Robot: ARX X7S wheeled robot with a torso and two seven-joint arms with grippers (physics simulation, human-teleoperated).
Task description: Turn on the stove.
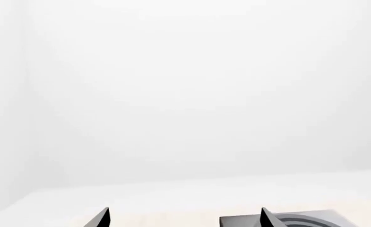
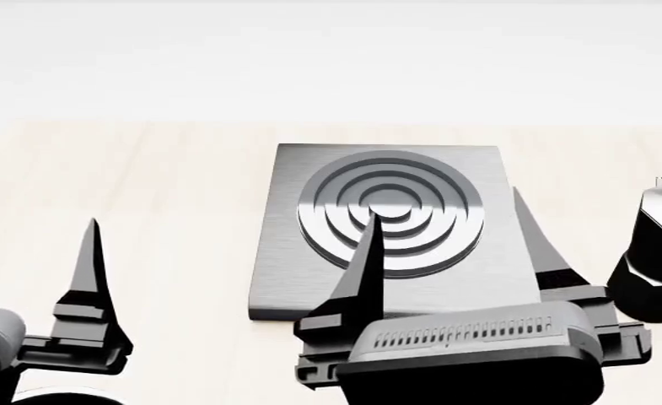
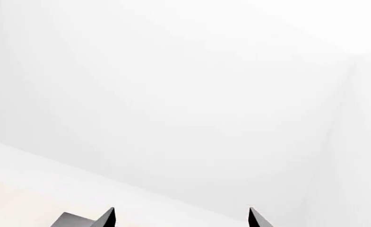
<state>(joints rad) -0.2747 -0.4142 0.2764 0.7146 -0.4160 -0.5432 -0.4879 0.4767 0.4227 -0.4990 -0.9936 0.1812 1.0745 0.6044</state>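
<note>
The stove (image 2: 308,278) is a flat grey metal plate with raised concentric rings, lying on the pale wooden table in the middle of the head view. Its knob is hidden from me. My right gripper (image 2: 444,202) hovers over the stove's near half, open, with nothing between its two dark fingers. In the right wrist view the gripper (image 3: 181,216) shows only its tips, with a stove corner (image 3: 72,221) beside one. My left gripper (image 1: 185,216) is open and empty, left of the stove; one finger (image 2: 87,278) shows in the head view. A stove edge (image 1: 311,220) lies behind one left fingertip.
A tall black moka pot (image 2: 654,257) stands on the table just right of the stove, close to my right gripper's outer finger. The pale wooden table (image 2: 139,169) runs back to a white wall.
</note>
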